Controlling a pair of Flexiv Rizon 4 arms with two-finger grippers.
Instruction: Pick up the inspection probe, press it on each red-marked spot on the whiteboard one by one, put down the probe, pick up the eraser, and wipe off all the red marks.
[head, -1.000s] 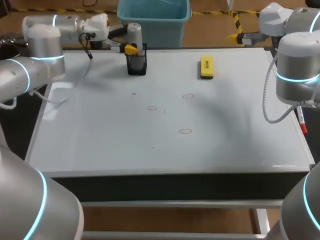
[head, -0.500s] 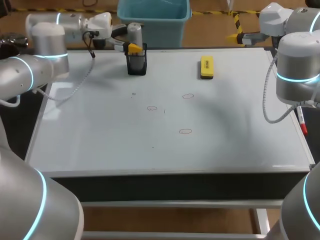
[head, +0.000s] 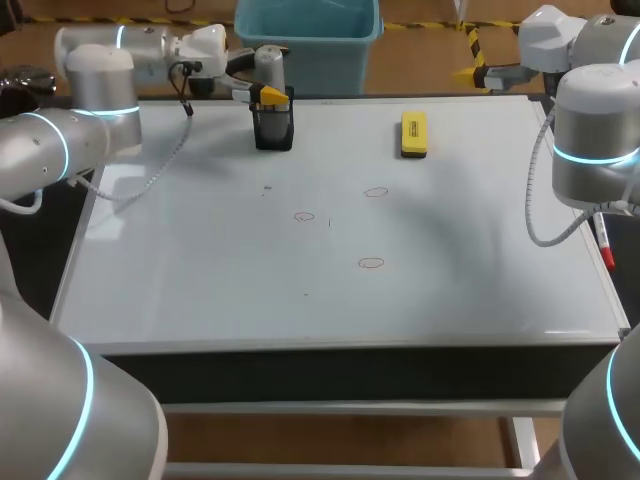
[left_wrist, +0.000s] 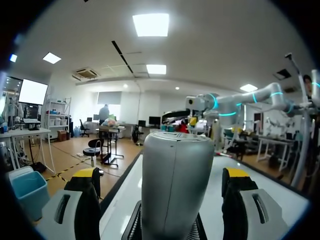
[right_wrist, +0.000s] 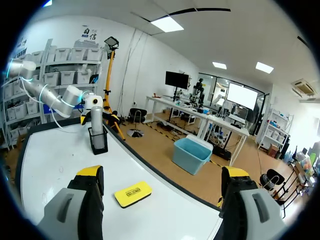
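A robotics lab: bin-filled shelves (right_wrist: 52, 61), benches (right_wrist: 172, 106) with monitors (right_wrist: 177, 79), hazard tape (head: 430, 24) on the floor, ceiling panel lights (left_wrist: 150, 24).

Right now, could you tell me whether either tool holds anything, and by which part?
Nothing is held: the left tool straddles the grey probe near its top, gaps either side; the right tool is open, empty.

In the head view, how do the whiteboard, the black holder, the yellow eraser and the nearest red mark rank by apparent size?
1. whiteboard
2. black holder and yellow eraser: about alike, the holder perhaps slightly larger
3. nearest red mark
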